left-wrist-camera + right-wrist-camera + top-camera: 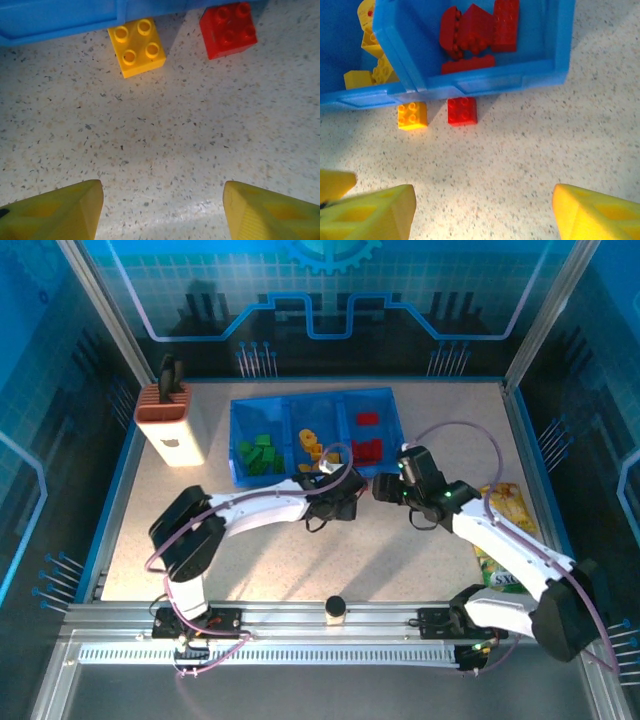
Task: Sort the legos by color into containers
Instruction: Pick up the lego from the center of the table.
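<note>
Your two loose legos lie on the speckled table just outside the tray's front wall: a yellow brick (137,47) and a red brick (229,30), each with four studs, side by side but apart. The blue tray (495,82) already holds green legos (260,455) in its left bin, yellow legos (313,448) in the middle and red legos (368,445) in the right.

Your left gripper (162,210) hangs spread wide and empty, near the two bricks. Your right gripper (485,210) is likewise released, holding nothing.

At the right table edge lies a snack packet (505,530); you cannot read its print. A brown-and-white block (170,420) stands left of the tray.
</note>
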You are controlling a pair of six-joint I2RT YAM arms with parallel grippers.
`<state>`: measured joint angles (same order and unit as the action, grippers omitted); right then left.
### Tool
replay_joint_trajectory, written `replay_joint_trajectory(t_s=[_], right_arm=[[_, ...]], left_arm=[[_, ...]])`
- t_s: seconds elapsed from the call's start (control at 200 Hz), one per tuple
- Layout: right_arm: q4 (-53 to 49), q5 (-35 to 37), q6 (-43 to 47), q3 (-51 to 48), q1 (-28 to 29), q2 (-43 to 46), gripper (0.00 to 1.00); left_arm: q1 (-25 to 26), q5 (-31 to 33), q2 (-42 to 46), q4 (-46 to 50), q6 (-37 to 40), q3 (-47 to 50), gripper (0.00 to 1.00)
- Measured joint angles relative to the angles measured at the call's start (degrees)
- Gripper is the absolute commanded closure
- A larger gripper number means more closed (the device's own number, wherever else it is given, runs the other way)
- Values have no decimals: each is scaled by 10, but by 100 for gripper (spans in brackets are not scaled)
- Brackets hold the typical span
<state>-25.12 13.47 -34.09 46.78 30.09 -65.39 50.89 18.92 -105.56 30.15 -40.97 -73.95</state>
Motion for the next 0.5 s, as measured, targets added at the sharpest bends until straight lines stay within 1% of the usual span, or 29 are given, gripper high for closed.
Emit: replay_joint_trajectory(t_s=[0.135,0.245,0.5], right_arm=[[-7,2,-6,-36,-1,64,26],[-11,2,-10,-56,-2,102,26],[-19,-1,-24,-87,-5,141,26]], left_arm=[[-7,9,-59,22,10,-61,35],[-19,15,-90,38,13,-93,35],[-53,21,-119,48,24,-108,36]])
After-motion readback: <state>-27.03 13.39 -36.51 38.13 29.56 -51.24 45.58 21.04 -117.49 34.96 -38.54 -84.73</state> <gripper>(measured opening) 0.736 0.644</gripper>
